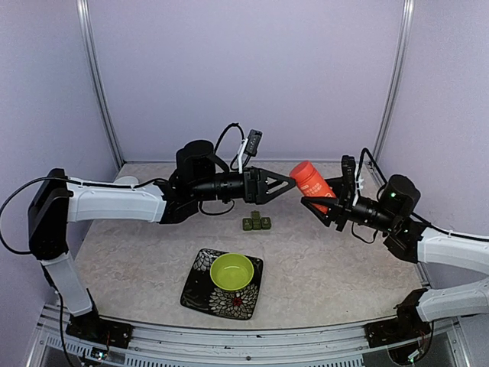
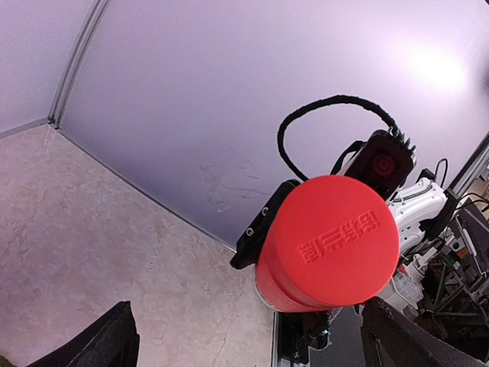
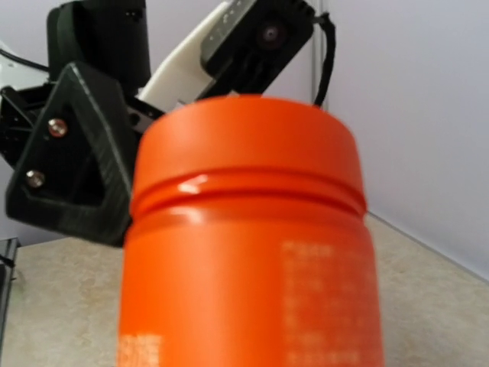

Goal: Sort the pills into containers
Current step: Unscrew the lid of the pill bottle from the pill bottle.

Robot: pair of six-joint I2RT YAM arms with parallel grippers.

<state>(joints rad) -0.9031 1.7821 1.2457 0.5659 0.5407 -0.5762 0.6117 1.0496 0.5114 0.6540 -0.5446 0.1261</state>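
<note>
An orange pill bottle with its red cap on hangs tilted above the table, and my right gripper is shut on its body. It fills the right wrist view, hiding that gripper's fingers. My left gripper is open, its tips just short of the cap, one dark finger on each side of the left wrist view. The dark green pillbox, the containers, sits with its middle lid open on the table below the left gripper. No pills show; the capped bottle hides whatever is inside.
A lime-green bowl stands on a black flower-patterned square plate near the front centre. Pale walls close in the table at the back and both sides.
</note>
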